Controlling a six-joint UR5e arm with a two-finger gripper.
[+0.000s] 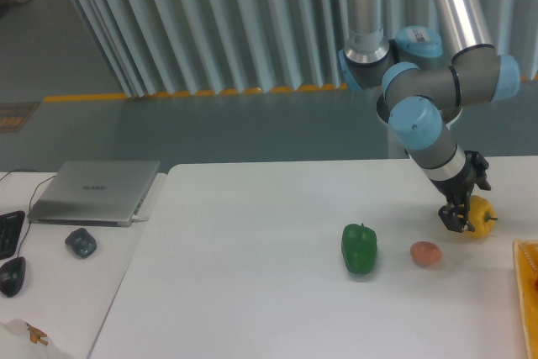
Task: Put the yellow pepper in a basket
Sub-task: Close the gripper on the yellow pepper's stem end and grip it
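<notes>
The yellow pepper (481,215) lies on the white table near the right edge, its left part covered by my gripper (461,214). The gripper is still well above the pepper, angled to the right, with one dark finger (453,219) showing against the pepper's left side. The jaws look open and the far finger is visible too. The pepper rests on the table. Only a narrow yellow-orange sliver of the basket (530,292) shows at the right border, in front of and to the right of the pepper.
A green bell pepper (359,248) stands mid-table and a small orange-pink egg-shaped thing (426,253) lies just left of my gripper. On the grey desk at the left sit a laptop (95,191) and a mouse (81,242).
</notes>
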